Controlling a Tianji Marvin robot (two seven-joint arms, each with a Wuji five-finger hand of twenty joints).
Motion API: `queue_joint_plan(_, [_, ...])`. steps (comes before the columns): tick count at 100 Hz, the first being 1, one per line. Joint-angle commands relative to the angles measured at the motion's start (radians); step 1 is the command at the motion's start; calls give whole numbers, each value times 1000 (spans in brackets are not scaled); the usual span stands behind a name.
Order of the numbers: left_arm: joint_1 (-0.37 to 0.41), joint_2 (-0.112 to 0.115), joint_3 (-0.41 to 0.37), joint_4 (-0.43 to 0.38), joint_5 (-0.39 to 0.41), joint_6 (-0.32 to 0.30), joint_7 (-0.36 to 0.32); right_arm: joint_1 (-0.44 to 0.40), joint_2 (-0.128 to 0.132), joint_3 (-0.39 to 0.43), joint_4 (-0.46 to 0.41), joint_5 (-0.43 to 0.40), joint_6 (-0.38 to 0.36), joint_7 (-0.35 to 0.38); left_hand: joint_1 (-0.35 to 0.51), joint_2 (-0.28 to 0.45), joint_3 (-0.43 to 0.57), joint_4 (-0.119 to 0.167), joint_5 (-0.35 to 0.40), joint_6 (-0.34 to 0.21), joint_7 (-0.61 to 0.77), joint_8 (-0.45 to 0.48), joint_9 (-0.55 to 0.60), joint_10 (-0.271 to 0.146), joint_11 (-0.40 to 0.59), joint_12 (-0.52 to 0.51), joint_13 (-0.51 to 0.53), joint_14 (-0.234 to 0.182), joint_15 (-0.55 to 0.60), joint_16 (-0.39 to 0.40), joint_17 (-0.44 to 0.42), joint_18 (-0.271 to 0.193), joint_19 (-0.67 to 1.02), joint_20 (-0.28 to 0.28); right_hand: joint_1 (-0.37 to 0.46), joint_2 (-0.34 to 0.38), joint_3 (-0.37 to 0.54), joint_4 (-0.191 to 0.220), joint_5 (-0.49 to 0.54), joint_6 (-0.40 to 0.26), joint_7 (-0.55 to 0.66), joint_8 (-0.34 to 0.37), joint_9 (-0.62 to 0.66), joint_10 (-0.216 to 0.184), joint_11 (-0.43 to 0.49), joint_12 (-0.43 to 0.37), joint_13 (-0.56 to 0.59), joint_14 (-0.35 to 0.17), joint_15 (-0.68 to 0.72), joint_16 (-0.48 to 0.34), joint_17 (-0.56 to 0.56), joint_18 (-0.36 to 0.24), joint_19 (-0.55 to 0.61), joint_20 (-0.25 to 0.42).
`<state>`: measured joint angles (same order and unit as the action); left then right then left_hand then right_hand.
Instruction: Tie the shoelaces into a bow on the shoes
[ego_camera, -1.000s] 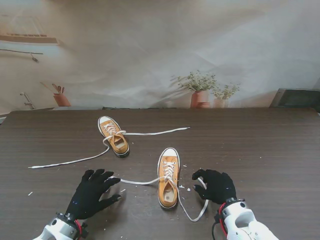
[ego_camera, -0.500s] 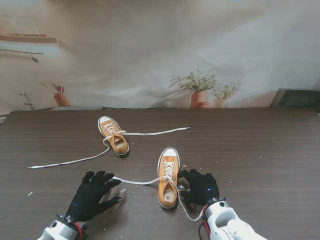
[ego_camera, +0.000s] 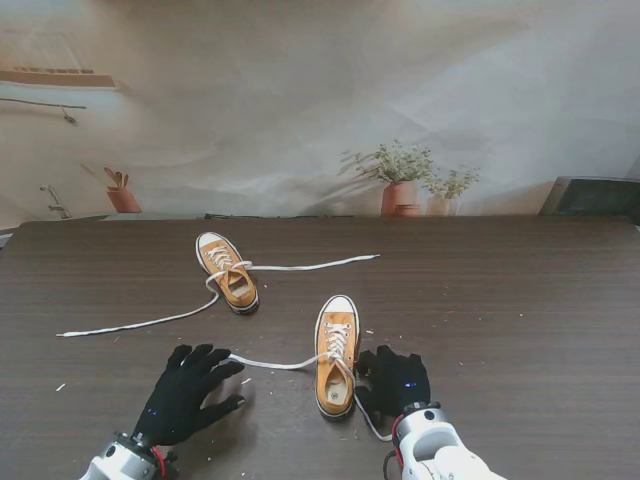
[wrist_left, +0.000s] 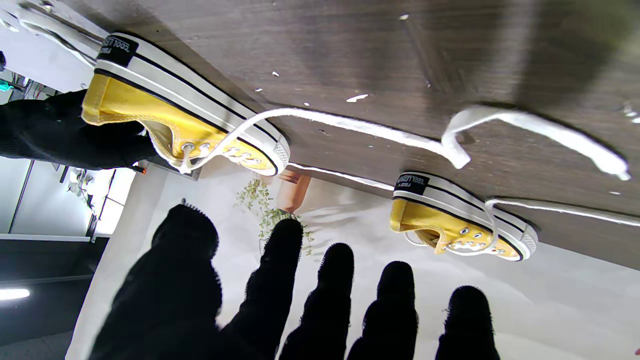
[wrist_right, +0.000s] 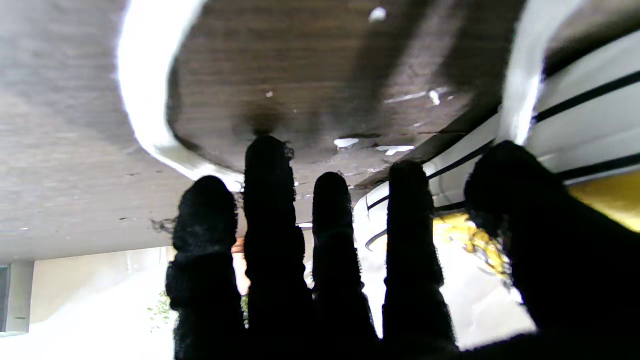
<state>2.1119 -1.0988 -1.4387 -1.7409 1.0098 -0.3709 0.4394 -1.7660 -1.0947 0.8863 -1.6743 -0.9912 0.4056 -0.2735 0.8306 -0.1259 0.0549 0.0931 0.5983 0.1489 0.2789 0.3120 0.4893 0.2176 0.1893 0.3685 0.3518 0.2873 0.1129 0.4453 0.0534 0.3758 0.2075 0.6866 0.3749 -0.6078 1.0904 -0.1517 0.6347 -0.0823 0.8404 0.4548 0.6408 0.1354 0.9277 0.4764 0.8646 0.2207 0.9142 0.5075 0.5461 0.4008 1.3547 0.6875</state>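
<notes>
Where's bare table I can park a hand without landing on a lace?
Free: the table right of the near shoe, and the strip between the far shoe and the table's far edge. Crowded: around the near shoe, with the left hand, right hand and near shoe's laces.

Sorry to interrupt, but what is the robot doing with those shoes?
It is setting up to tie the nearer yellow shoe. The right hand sits against that shoe's right side by its loose lace; the left hand is spread open beside the other lace end. Neither shoe is tied, and the farther shoe lies untouched.
</notes>
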Motion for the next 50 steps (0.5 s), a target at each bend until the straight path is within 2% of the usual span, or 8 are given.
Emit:
queue_joint_plan(1, [2, -1, 3, -2, 1, -5, -10, 4, -8, -11, 39, 17, 3, 20, 4, 25, 14, -23, 21, -47, 4, 14, -15, -21, 13, 2, 16, -4, 12, 9, -1, -1, -5, -5, -5, 15, 9, -81, 59, -7, 57, -42, 20, 18, -13, 4, 73, 2, -56, -42, 10, 22, 21, -17])
queue_joint_plan(6, [1, -1, 5, 0, 0, -4, -8, 13, -14, -18, 51, 37, 11, 11, 5, 25, 14, -23, 23, -48, 6, 15, -12, -19, 14, 2, 17, -4, 14, 9, 0, 1, -5, -4, 28, 1, 32, -119, 94, -17, 110, -85, 42, 24, -20, 3, 79, 7, -57, -42, 12, 31, 20, -21])
queue_joint_plan(13, [1, -2, 7, 0, -5, -7, -9, 26, -24, -25, 68, 62, 21, -10, 5, 26, 14, -23, 26, -48, 7, 16, -11, -18, 15, 3, 17, -3, 15, 9, 1, 2, -4, -4, 96, 12, 19, -142, 129, -21, 151, -126, 59, 30, -26, 1, 81, 9, -57, -41, 11, 35, 21, -22])
queue_joint_plan(25, [-1, -1, 9, 2, -4, -10, -9, 37, -37, -23, 86, 96, 23, -45, 6, 28, 14, -23, 27, -49, 9, 16, -12, -20, 15, 2, 17, -4, 17, 9, 1, 1, -4, -4, 190, 35, 19, -146, 227, -12, 200, -146, 82, 29, -29, -1, 77, 6, -54, -40, 5, 36, 20, -23])
queue_joint_plan(35, [-1, -2, 10, 2, -11, -11, -11, 27, -43, -7, 74, 116, 19, -53, 8, 29, 14, -23, 29, -49, 10, 17, -10, -19, 16, 3, 16, -4, 20, 10, 1, 2, -4, -4, 230, 37, 9, -140, 262, 14, 244, -83, 89, 25, -28, 0, 72, 1, -53, -39, 2, 31, 19, -23])
queue_joint_plan(39, [-1, -2, 11, 2, -12, -10, -12, 18, -43, 3, 67, 115, 13, -61, 8, 30, 14, -24, 29, -48, 10, 17, -12, -17, 16, 2, 15, -4, 20, 10, 1, 2, -4, -4, 237, 41, 4, -137, 270, 27, 243, -27, 90, 20, -25, 1, 69, -6, -54, -40, 1, 27, 18, -23])
queue_joint_plan(50, [-1, -3, 13, 1, -18, -8, -13, -10, -52, 36, 50, 122, -15, -116, 11, 29, 14, -24, 31, -48, 11, 17, -12, -18, 16, 2, 14, -2, 23, 10, 2, 1, -4, -4, 258, 53, 3, -137, 265, 115, 275, 73, 89, 17, -9, -8, 65, -14, -54, -41, 1, 16, 19, -22])
